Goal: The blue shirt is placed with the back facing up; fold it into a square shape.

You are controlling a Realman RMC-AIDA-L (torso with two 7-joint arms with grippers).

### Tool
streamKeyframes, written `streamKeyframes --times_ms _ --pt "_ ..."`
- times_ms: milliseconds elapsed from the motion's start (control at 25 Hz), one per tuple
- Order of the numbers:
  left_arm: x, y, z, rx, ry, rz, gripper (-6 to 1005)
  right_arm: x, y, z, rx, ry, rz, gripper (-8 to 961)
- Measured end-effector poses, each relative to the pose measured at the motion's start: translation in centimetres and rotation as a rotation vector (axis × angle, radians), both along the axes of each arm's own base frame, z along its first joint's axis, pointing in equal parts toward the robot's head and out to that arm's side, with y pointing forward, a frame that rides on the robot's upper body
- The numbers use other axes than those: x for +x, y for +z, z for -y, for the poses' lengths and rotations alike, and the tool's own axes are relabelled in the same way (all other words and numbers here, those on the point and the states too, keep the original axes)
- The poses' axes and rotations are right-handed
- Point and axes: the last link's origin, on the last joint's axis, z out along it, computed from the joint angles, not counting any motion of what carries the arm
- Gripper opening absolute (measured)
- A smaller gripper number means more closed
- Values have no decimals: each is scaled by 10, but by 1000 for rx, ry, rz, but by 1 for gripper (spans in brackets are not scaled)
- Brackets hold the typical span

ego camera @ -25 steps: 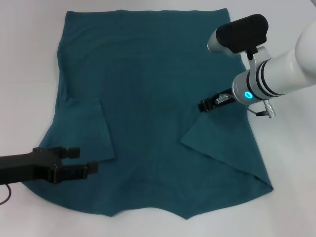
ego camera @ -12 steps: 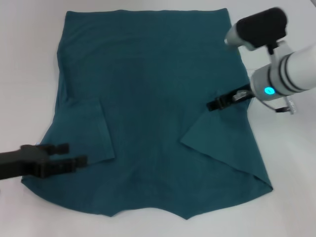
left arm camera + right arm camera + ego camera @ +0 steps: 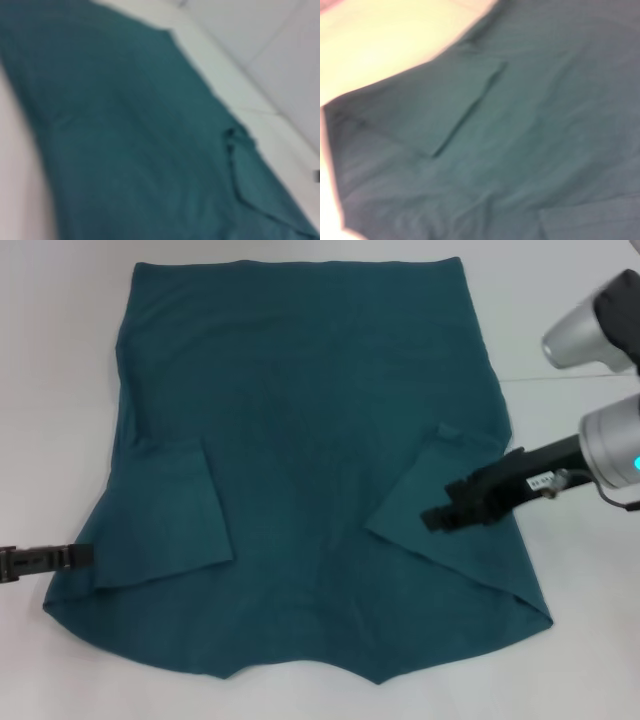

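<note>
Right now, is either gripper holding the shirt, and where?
Neither visibly holds it. The left gripper sits at the blue shirt's left edge; the right gripper is over the folded right sleeve. No pinched cloth shows.

Left gripper (image 3: pixel 80 556) low at left edge, only dark tip showing, arm mostly out of view. Right gripper (image 3: pixel 432 519) extended from right, arm angled inward, forearm light lit

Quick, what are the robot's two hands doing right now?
Left end effector: by the blue shirt's left edge, cannot tell.
Right end effector: over the shirt's folded right sleeve, cannot tell.
</note>
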Motion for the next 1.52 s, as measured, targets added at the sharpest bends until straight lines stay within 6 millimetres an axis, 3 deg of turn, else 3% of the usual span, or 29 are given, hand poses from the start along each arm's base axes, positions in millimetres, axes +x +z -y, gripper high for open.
streamKeyframes --times_ms 200,440,960,1520 --pt "-10 5 -6 -46 235 -41 868 1 11 14 -56 46 -4 629" --pt "-22 4 -9 -37 369 -93 868 -6 20 19 -64 82 16 629" --pt "-26 -27 -17 -39 407 -138 867 -10 12 18 -77 104 31 630" --pt "-22 -37 -22 -59 366 -155 868 -6 11 17 -56 94 36 629"
